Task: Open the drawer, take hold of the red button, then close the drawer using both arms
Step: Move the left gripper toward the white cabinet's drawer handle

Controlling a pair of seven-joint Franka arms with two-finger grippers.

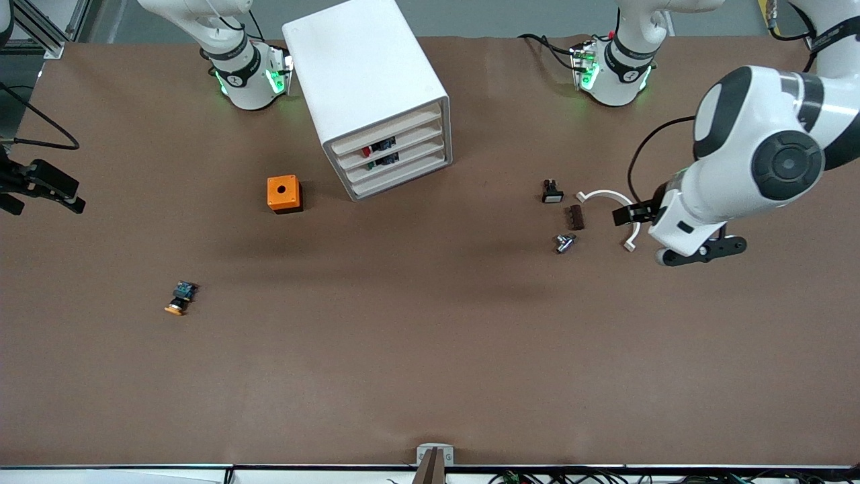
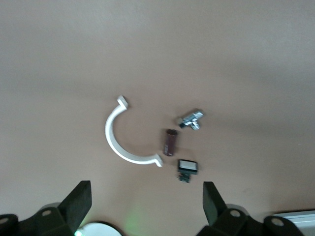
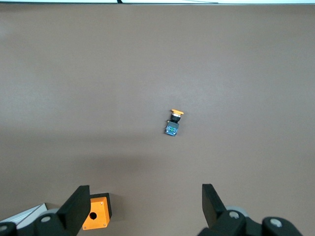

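Note:
The white cabinet (image 1: pixel 366 74) stands at the robots' side of the table, and all its drawers are pushed in. The drawer (image 1: pixel 416 136), second from the top, is shut. Through its front the button's red cap (image 1: pixel 366 150) shows. High over the table's left-arm end, my left gripper (image 1: pixel 678 232) (image 2: pixel 146 201) hangs open with nothing in it, above a group of small parts. At the right-arm end my right gripper (image 1: pixel 44 202) (image 3: pixel 145 204) is also open, empty and in the air.
An orange cube with a hole (image 1: pixel 283 193) (image 3: pixel 95 214) sits beside the cabinet. An orange-capped button (image 1: pixel 180 299) (image 3: pixel 173 123) lies nearer the front camera. Under the left gripper lie a white half-ring clamp (image 1: pixel 615 208) (image 2: pixel 120 142), a brown block (image 1: pixel 575 217), a metal piece (image 1: pixel 564 243) and a black switch (image 1: pixel 551 192).

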